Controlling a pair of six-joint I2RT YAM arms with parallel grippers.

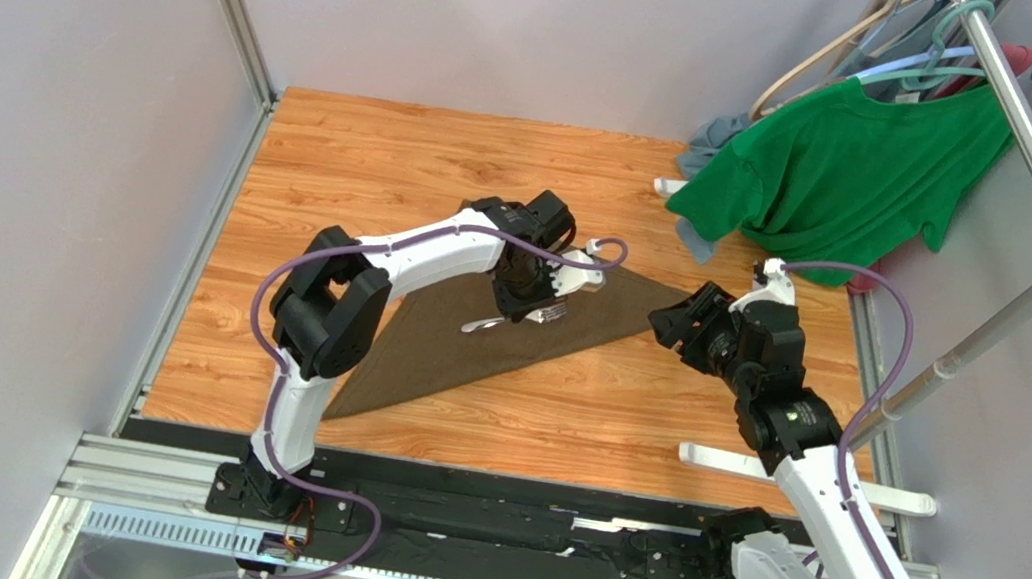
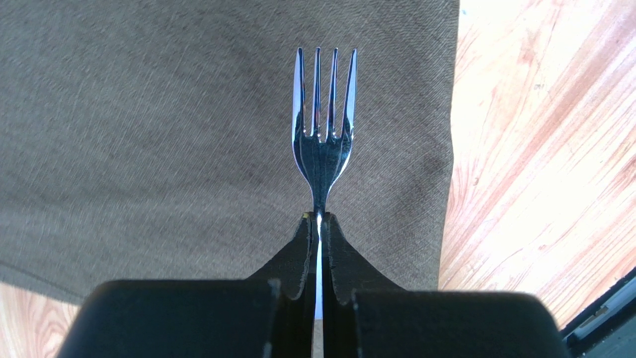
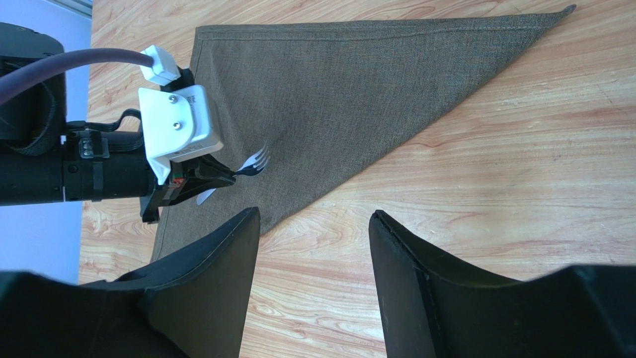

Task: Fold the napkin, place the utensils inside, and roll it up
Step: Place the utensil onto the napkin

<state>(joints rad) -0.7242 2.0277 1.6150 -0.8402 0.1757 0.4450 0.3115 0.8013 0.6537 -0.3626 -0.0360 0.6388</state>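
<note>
The dark olive-brown napkin [image 1: 468, 351] lies flat on the wooden table, folded into a triangle. It also shows in the left wrist view [image 2: 149, 134] and the right wrist view [image 3: 358, 82]. My left gripper [image 2: 319, 218] is shut on the handle of a silvery fork [image 2: 322, 134] and holds it over the napkin, tines pointing right. The fork also shows in the top view [image 1: 552, 316] and the right wrist view [image 3: 257, 159]. My right gripper [image 3: 313, 216] is open and empty, over bare wood near the napkin's right corner.
A bright green T-shirt [image 1: 843, 169] hangs from a metal rack rail [image 1: 1024, 119] at the back right, with a grey-blue garment [image 1: 711, 135] behind it. The rack's white foot [image 1: 814, 483] lies by the right arm. Grey walls enclose the table.
</note>
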